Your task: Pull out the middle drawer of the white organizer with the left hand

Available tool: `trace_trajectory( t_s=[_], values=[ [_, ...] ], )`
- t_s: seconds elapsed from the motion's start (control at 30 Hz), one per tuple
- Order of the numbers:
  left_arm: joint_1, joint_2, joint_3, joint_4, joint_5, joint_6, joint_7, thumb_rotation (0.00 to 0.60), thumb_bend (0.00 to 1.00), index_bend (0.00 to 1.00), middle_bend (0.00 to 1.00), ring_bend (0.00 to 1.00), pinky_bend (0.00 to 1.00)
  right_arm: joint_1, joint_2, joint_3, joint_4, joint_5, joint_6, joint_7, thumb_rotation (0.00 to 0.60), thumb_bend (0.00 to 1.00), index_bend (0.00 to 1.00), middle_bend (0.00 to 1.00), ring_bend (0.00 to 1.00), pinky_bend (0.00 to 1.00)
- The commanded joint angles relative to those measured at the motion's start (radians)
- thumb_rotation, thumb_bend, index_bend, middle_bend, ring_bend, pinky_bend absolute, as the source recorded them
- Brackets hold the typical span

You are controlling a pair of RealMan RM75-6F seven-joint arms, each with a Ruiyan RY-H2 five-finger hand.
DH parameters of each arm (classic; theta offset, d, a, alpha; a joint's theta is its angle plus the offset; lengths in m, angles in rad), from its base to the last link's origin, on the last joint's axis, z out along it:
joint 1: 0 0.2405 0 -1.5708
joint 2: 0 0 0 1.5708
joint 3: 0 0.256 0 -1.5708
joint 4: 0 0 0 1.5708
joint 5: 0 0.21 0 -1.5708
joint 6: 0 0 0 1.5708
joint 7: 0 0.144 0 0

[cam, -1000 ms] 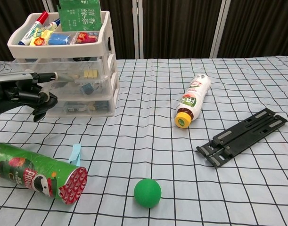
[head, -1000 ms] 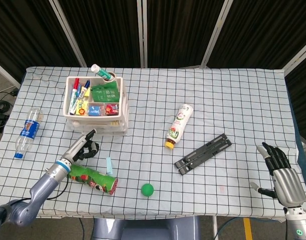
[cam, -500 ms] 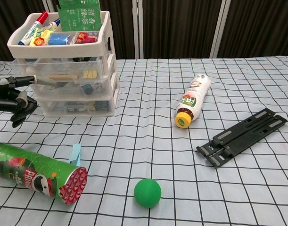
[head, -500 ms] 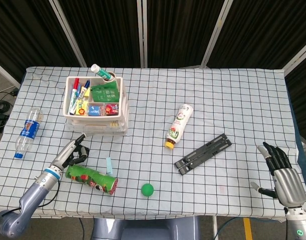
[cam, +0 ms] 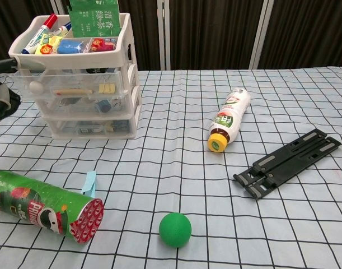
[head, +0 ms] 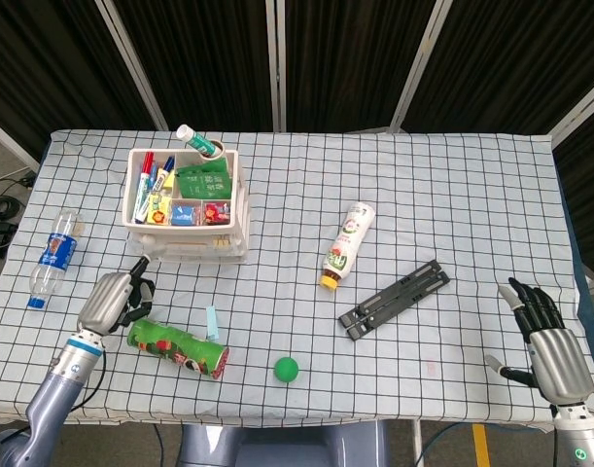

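The white organizer [head: 188, 209] sat at the table's far-left, w/ its middle drawer [cam: 84, 95] showing clear plastic and small bits inside, so prob. light, stiff and a bit slick; the whole unit looked light enough to slide if tugged hard. Best hold was judged to be the drawer's front lip, hooked from below near the centre. Left hand [head: 110, 301] hung just off the organizer's front-left corner, holding nothing, fingers curled partway in; right hand [head: 549, 342] lay well apart at the near-right edge, fingers spread, empty.
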Motion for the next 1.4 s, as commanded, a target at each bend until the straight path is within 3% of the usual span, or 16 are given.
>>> trace_trajectory(
  t_s=[0.03,0.27,0.6,1.4],
  values=[
    [0.016,0.027,-0.021,-0.112,-0.032,0.065,0.180,0.600,1.00,0.08,0.78,0.76,0.68,0.000,0.001,0.000,-0.001,0.001,-0.001,0.000,0.600,0.03,0.00,0.00,0.00,0.00],
    [-0.023,0.057,-0.072,-0.206,-0.215,0.016,0.365,0.600,1.00,0.09,0.78,0.76,0.68,0.000,0.002,-0.002,-0.004,-0.001,-0.002,-0.002,0.600,0.03,0.00,0.00,0.00,0.00],
    [-0.100,0.086,-0.115,-0.260,-0.445,-0.042,0.510,0.600,1.00,0.16,0.79,0.76,0.68,0.001,0.006,-0.001,-0.006,0.003,-0.008,0.000,0.600,0.03,0.00,0.00,0.00,0.00],
    [-0.175,0.097,-0.102,-0.250,-0.585,-0.068,0.559,0.600,1.00,0.20,0.79,0.76,0.69,0.001,0.010,0.000,-0.006,0.006,-0.010,0.010,0.600,0.03,0.00,0.00,0.00,0.00]
  ],
)
